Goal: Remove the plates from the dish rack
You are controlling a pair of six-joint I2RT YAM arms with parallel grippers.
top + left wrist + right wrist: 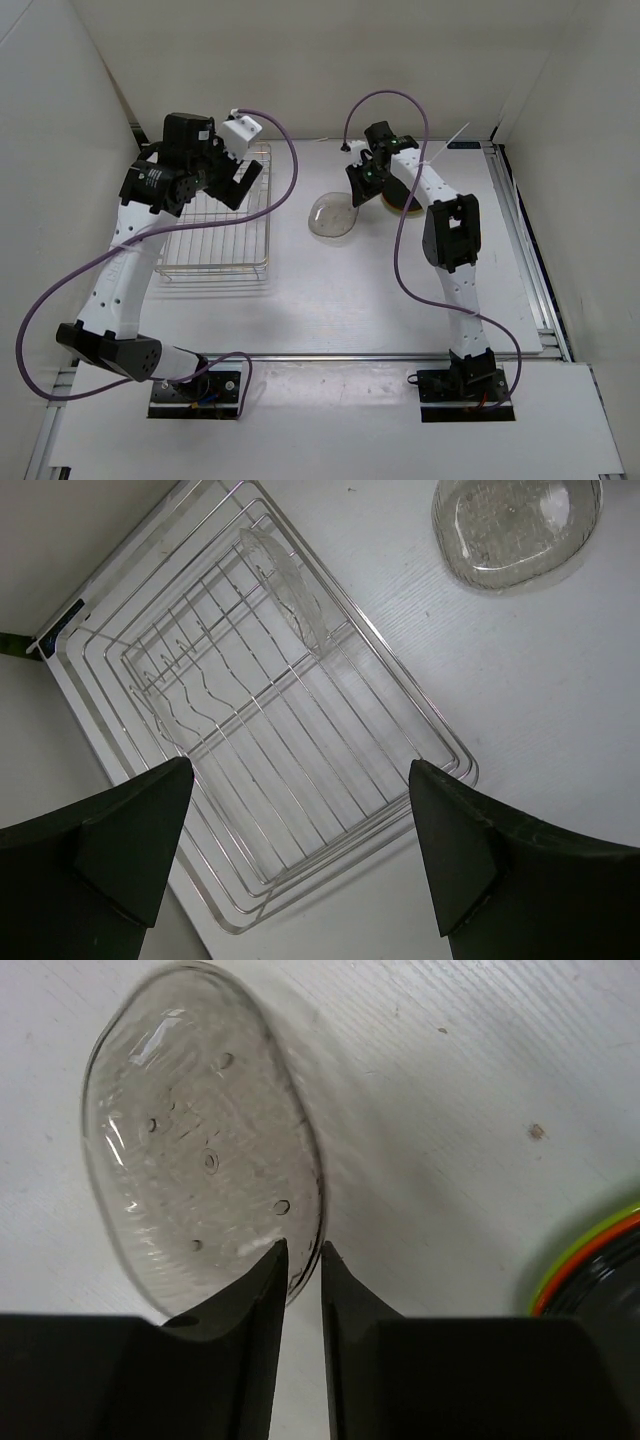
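White table [330,300] boxed in by white walls [300,60], wire dish rack [215,235] on the left, left gripper [300,780] spread wide above it, clear glass plate [332,215] tilted mid-table, right gripper [300,1260] jaws slightly apart astride its rim, stacked plates [600,1275] just beside.

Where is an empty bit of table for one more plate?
The big bare patch of table lies on the near side of the glass plate, between the dish rack and the right arm. It is crowded farther back: the glass plate, right gripper and stacked plates sit close together.
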